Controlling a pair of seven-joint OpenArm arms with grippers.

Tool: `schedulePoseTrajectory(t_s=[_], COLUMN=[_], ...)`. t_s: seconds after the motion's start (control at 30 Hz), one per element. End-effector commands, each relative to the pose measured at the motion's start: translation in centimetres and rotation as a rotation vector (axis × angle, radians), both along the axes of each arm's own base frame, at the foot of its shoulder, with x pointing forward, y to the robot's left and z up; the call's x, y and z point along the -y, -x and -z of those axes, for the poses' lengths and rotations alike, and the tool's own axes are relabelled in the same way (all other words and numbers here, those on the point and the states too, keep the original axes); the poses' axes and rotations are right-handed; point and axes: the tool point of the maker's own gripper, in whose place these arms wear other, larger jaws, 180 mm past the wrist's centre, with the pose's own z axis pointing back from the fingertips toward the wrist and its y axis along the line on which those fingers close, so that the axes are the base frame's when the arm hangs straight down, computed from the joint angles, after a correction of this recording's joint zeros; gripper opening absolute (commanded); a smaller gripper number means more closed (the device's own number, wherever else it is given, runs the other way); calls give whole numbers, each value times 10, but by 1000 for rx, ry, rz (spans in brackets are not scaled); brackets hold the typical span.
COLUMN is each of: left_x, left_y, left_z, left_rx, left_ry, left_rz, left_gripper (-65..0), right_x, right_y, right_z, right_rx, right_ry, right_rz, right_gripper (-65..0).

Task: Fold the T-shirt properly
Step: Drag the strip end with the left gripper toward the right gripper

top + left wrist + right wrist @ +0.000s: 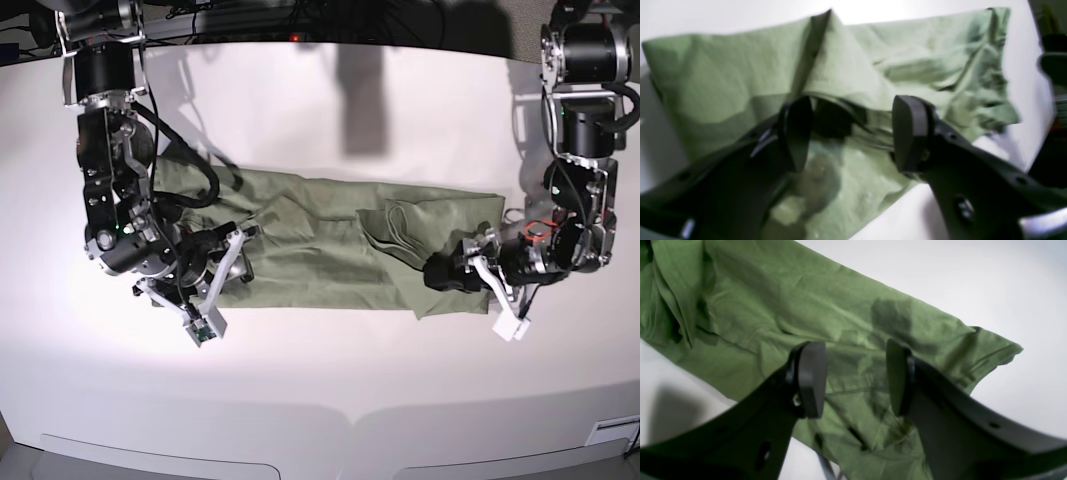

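The green T-shirt (330,255) lies beneath both claws, left (851,133) and right (856,380), their fingers parted.

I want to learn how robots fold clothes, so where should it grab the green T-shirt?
Probably the raised fold of the T-shirt near the left gripper. Come from above, with one of the fingers on each side. It stands up in a ridge, so it should pinch easily.

White tabletop (330,400); grey metallic edge along bottom (250,470).
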Motion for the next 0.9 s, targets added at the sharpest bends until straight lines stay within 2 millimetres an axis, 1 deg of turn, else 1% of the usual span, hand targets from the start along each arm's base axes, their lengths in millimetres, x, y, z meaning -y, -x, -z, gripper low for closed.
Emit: schedulePoseTrajectory(t_s=[0.0,0.1,0.2,0.37,0.6,0.73,0.8,0.87], left_x=[4,20,44,81,124,133,133,125], left_y=[-16,-17,-17,-13,-20,-24,-27,-32], left_z=[-20,-22,-26,-28,-49,-59,-62,-61], left_rx=[70,75,77,73,106,122,127,125], left_ry=[21,54,110,150,239,256,247,180], left_rz=[-4,4,17,50,77,85,95,121], left_gripper=[-281,-281,-281,-281,-281,-281,-281,-281], right_x=[1,1,1,1,1,1,1,1], right_y=[-11,-11,-11,-11,-11,-11,-11,-11], right_z=[-17,-17,-17,-17,-17,-17,-17,-17], right_rx=[56,56,59,59,59,59,60,59], right_ry=[-7,-7,-8,-8,-9,-8,-8,-8], right_rz=[0,0,0,0,0,0,0,0], right_gripper=[-359,-359,-359,-359,-359,-359,-359,-359])
